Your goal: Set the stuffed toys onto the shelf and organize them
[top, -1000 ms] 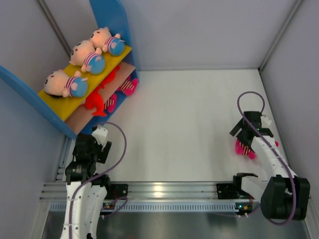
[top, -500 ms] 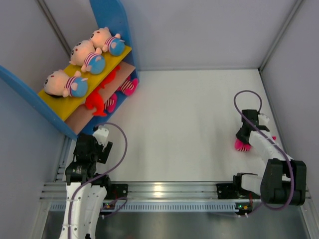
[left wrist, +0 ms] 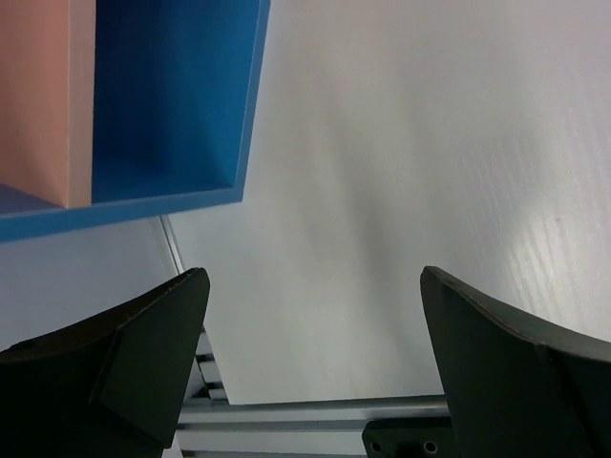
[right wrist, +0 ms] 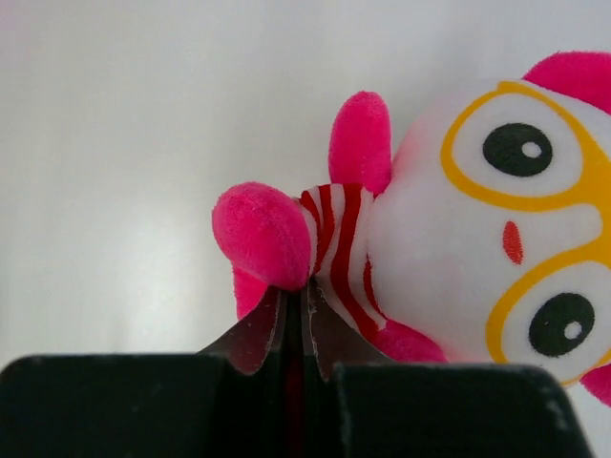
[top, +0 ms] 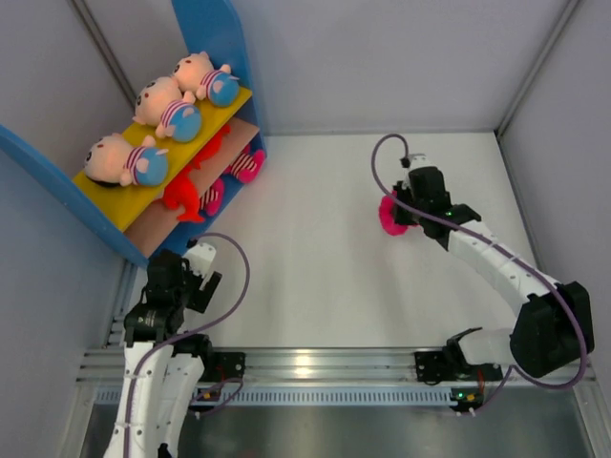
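My right gripper [top: 403, 206] is shut on a white owl [top: 389, 212] with pink ears and yellow glasses, held over the middle-right of the table. In the right wrist view its jaws [right wrist: 305, 303] pinch the owl [right wrist: 477, 219] at the red-striped shirt beside a pink limb. The shelf [top: 119, 202] stands at the far left, with three peach dolls [top: 167, 107] on its yellow upper board. Red creatures [top: 186, 191] lie on the tan lower board, and pink-footed toys on the blue bottom board. My left gripper [top: 186, 272] hangs open and empty near the shelf's front corner. From the left wrist, the gripper [left wrist: 315, 353] sees only bare table between its fingers.
Grey walls close in the white table on the left, back and right. An aluminium rail [top: 315, 363] runs along the near edge by the arm bases. The shelf's blue panel [left wrist: 172, 95] fills the upper left of the left wrist view.
The right gripper shut on the owl at the right side of the table and carried it up and to the left, toward the middle. The left arm barely shifted.
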Tool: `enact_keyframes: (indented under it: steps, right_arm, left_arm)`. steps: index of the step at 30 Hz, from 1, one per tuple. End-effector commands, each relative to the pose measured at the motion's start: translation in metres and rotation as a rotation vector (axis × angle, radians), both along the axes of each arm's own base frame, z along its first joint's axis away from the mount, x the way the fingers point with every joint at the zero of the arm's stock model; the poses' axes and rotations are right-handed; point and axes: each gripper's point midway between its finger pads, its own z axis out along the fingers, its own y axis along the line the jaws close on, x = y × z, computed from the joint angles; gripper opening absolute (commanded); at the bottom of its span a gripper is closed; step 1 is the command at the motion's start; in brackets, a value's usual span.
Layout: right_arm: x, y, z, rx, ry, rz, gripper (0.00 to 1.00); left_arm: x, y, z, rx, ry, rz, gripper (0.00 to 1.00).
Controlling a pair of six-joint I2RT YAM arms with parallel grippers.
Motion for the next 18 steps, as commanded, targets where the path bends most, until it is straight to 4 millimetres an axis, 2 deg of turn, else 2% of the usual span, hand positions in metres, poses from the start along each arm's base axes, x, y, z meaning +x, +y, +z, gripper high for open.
enact_keyframes:
  steps: [1,2,3,4,5,7,8,10,11,13,14,18]
  right_arm:
    - [0.011,0.087,0.055,0.008,-0.206,0.449,0.00]
    - [0.000,0.114,0.061,-0.009,-0.246,0.595,0.00]
    - [0.000,0.132,0.064,-0.015,-0.271,0.658,0.00]
    - [-0.005,0.146,0.067,-0.025,-0.284,0.716,0.00]
    - [-0.021,0.173,0.069,-0.038,-0.304,0.832,0.00]
    - [-0.033,0.205,0.076,-0.045,-0.318,0.950,0.00]
    - [-0.056,0.231,0.082,-0.023,-0.340,1.074,0.00]
    - [-0.070,0.260,0.099,0.016,-0.393,1.180,0.00]
    - [-0.091,0.279,0.106,0.048,-0.423,1.288,0.00]
    - [-0.102,0.301,0.116,0.062,-0.461,1.366,0.00]
    - [-0.117,0.314,0.122,0.101,-0.493,1.436,0.00]
    - [-0.131,0.344,0.131,0.162,-0.564,1.537,0.00]
  left_arm:
    - [0.022,-0.029,0.050,-0.057,-0.124,-0.182,0.98]
    - [0.025,-0.035,0.072,-0.068,-0.167,-0.222,0.98]
    - [0.025,-0.044,0.076,-0.080,-0.151,-0.283,0.98]
    - [0.023,-0.062,0.084,-0.132,-0.156,-0.374,0.98]
    - [0.021,-0.073,0.101,-0.157,-0.182,-0.441,0.98]
    - [0.017,-0.088,0.118,-0.190,-0.195,-0.534,0.98]
    - [0.014,-0.104,0.124,-0.239,-0.205,-0.611,0.98]
    - [0.010,-0.116,0.132,-0.279,-0.211,-0.676,0.98]
    - [0.006,-0.125,0.142,-0.307,-0.226,-0.727,0.98]
    - [0.006,-0.132,0.149,-0.347,-0.221,-0.752,0.98]
    - [0.006,-0.134,0.150,-0.364,-0.212,-0.753,0.98]
    - [0.004,-0.143,0.144,-0.439,-0.171,-0.773,0.98]
